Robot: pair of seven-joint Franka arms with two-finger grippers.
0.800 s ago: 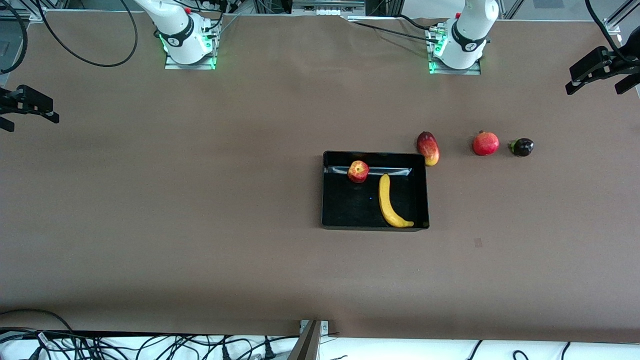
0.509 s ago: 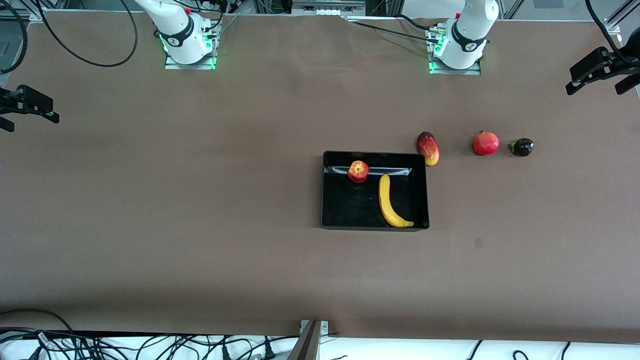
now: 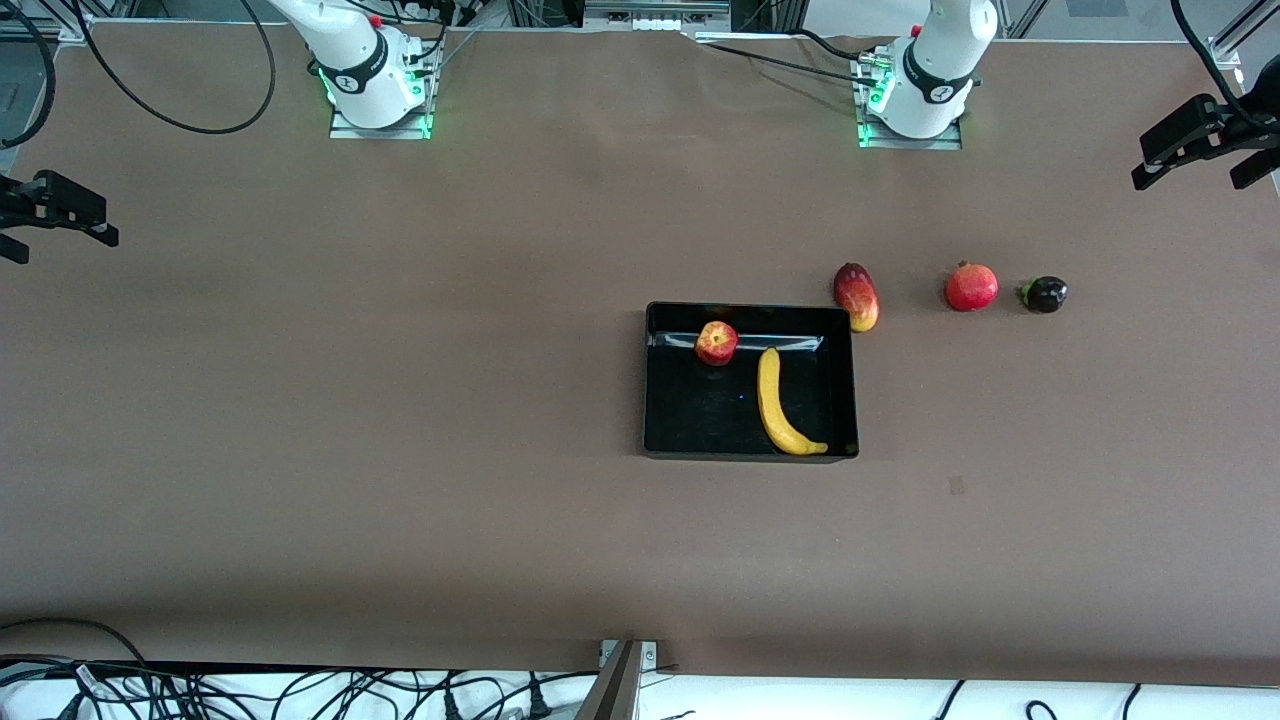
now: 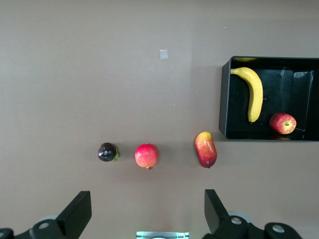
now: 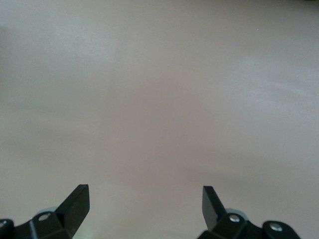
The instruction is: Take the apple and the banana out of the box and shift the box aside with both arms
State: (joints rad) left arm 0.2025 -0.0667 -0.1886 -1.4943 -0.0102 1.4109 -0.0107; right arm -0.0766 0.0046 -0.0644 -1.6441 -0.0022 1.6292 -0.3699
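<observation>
1. Basically, front view: box (image 3: 750,381) mid-table, toward the left arm's end. Apple (image 3: 717,343) sits in it by the wall farther from the camera; banana (image 3: 781,404) lies lengthwise beside it, tip in the near corner. Mango (image 3: 857,296) is just beside the box's corner; a box slide that way could knock it.
2. Left wrist view: left gripper (image 4: 148,211) spread wide, empty, high over bare table near pomegranate (image 4: 146,156) and dark fruit (image 4: 107,152). Risk: grabbing a red lookalike instead of the apple.
3. Right wrist view: right gripper (image 5: 145,204) also wide open, empty, over bare table, no fruit visible. Risk: banana tip near the wall crowds the fingers; round apple could roll.
</observation>
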